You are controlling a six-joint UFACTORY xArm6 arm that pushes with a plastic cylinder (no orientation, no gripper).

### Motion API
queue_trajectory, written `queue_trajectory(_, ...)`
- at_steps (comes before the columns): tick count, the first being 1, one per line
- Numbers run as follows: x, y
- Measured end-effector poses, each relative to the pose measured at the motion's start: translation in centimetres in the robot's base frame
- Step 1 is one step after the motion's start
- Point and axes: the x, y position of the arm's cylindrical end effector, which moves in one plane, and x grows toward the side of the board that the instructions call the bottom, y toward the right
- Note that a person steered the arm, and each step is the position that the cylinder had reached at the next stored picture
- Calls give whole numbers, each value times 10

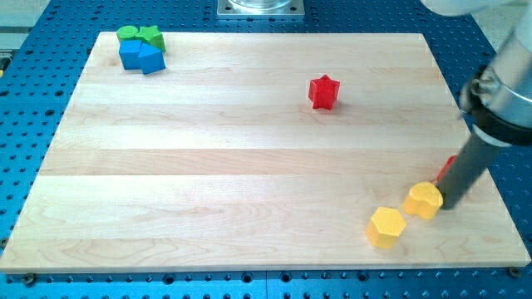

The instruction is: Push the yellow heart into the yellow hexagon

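The yellow heart (423,199) lies near the board's bottom right. The yellow hexagon (386,226) sits just down and to the left of it, with a small gap between them. My tip (450,203) rests on the board against the heart's right side. A red block (450,164) is mostly hidden behind the rod.
A red star (324,91) stands at the upper middle right. Two green blocks (140,35) and two blue blocks (141,56) cluster at the top left corner. The board's right edge (490,178) is close to the rod. A metal base (260,7) is at the view's top.
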Motion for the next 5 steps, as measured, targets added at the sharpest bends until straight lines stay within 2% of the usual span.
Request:
queue_trajectory(2, -24, -43)
queue_trajectory(3, -5, -43)
queue_trajectory(5, -1, -23)
